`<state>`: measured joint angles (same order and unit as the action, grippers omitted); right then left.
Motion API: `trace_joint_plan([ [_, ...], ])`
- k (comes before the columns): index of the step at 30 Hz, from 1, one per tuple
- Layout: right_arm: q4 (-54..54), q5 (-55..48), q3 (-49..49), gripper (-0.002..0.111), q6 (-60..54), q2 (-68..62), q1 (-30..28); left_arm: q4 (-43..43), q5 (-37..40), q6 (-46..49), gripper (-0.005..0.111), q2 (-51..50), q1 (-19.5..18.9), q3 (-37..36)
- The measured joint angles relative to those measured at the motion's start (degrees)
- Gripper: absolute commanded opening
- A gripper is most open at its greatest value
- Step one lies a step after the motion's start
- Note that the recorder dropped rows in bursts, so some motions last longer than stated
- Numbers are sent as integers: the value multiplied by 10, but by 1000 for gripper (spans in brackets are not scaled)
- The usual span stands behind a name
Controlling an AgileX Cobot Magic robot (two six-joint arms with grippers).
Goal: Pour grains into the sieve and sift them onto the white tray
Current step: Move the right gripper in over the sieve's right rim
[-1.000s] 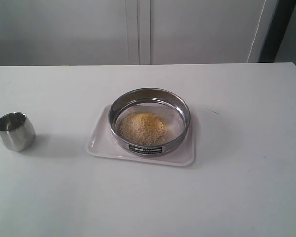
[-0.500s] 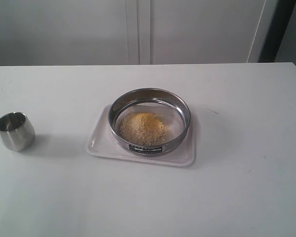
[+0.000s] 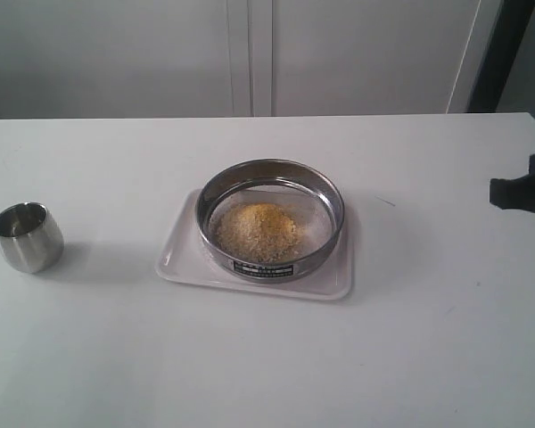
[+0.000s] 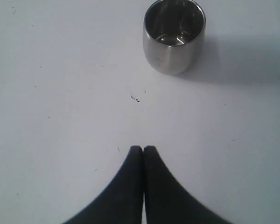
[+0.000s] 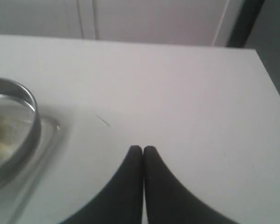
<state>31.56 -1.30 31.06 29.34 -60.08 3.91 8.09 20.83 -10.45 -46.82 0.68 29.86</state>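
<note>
Saw the grains (image 3: pixel 259 230) heaped inside the sieve (image 3: pixel 266 266), itself sat on the white tray (image 3: pixel 183 254). Reckoned pouring done, sifting next. Spotted the steel cup (image 3: pixel 27 236) well left of the sieve. Found left gripper (image 4: pixel 143 149) and right gripper (image 5: pixel 143 150) both pinched closed on nothing, the right one well right of the sieve. Probably needed to open up, grab the sieve's rim, shake.

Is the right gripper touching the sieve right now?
Apart. The right wrist view shows a stretch of table between the shut right gripper and the sieve rim; the exterior view agrees.
</note>
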Motion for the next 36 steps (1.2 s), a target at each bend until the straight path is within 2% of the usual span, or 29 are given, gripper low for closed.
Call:
trace_joint_plan([
  [4, -3, -95, 27, 0, -42, -42, 8, 0, 0, 0, 0, 0, 0, 0],
  [8, -60, -205, 60, 0, -127, -83, 30, 0, 0, 0, 0, 0, 0, 0],
  [13, -244, -271, 88, 0, -304, -115, 55, 0, 0, 0, 0, 0, 0, 0],
  [18, -492, -299, 90, 0, -513, -147, 70, 0, 0, 0, 0, 0, 0, 0],
  [19, -578, -306, 91, 0, -583, -158, 74, 0, 0, 0, 0, 0, 0, 0],
  [23, -653, -311, 116, 1, -639, -167, 83, 0, 0, 0, 0, 0, 0, 0],
  [26, -663, -322, 173, 9, -647, -187, 93, 0, 0, 0, 0, 0, 0, 0],
  [28, -663, -343, 225, 20, -647, -213, 101, 0, 0, 0, 0, 0, 0, 0],
  [33, -663, -369, 345, 58, -647, -314, 108, 0, 0, 0, 0, 0, 0, 0],
  [36, -661, -369, 402, 62, -647, -377, 108, 0, 0, 0, 0, 0, 0, 0],
])
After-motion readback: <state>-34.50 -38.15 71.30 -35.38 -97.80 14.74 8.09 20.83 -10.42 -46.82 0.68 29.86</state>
